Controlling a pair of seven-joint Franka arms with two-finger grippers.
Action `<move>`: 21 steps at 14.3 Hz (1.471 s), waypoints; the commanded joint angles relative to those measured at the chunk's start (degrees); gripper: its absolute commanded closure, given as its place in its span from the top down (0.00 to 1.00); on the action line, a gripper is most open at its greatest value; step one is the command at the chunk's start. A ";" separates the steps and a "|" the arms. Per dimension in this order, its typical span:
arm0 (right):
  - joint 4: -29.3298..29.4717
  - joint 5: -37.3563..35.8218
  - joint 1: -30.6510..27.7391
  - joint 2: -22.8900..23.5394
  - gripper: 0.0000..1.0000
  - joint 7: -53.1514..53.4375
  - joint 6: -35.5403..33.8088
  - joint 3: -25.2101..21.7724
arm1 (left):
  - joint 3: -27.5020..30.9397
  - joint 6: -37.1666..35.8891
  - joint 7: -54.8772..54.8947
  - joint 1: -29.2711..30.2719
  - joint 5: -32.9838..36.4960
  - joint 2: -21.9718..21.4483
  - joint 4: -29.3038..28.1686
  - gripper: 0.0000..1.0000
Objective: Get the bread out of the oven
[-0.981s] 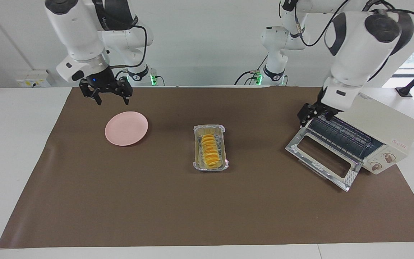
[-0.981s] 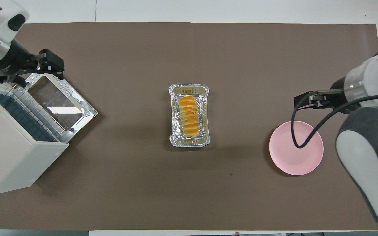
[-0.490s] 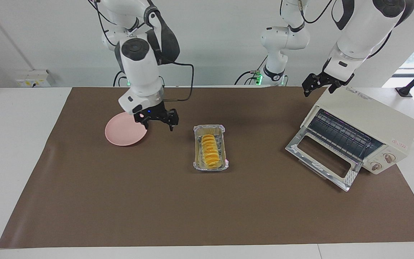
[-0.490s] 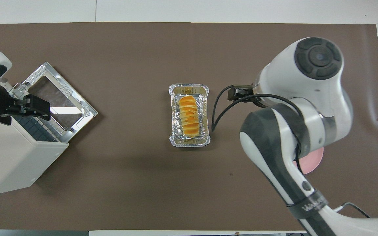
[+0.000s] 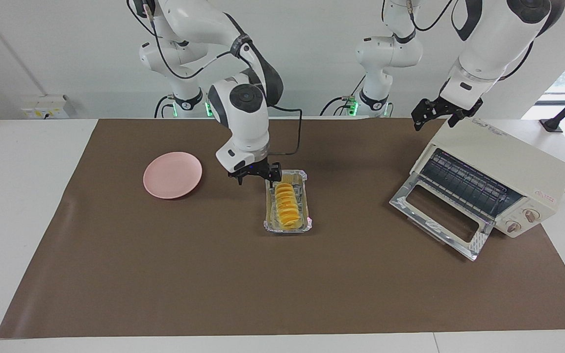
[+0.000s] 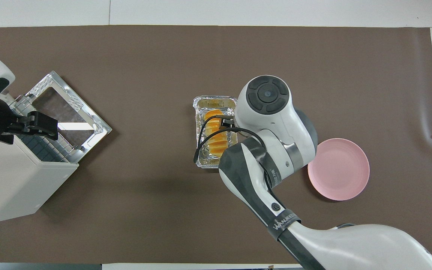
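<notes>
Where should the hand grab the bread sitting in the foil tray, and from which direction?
Likely across its narrow width near the middle, coming straight down. The bread lies flat in the foil tray, its long axis running toward and away from the robots, and the tray's raised walls block a side approach. The right hand, open, hangs over the tray's long edge on the plate's side; the left hand waits, open, above the oven.

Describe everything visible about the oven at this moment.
The oven is a cream-white box, apparently metal, standing at the left arm's end of the table, turned at an angle to the mat's edge. Its glass door, framed in shiny metal, is dropped fully open and lies nearly flat above the mat. A wire rack shows inside, and nothing can be seen on it. Two round knobs sit beside the opening. The open left hand hangs over its top corner, apparently without touching it.
</notes>
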 commanded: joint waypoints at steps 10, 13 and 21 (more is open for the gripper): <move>-0.01 -3.63 0.20 5.04 1.00 2.56 6.72 -0.43 | -11.03 -1.55 2.42 12.80 -0.08 2.58 1.76 1.00; -0.62 -3.63 0.20 5.04 0.99 2.29 7.59 -0.43 | -11.03 2.48 2.69 12.71 0.01 -1.64 -3.17 1.00; -3.35 -3.72 0.73 4.43 0.00 1.15 10.15 -0.43 | -11.38 0.40 5.32 13.42 0.01 -1.21 -0.21 1.00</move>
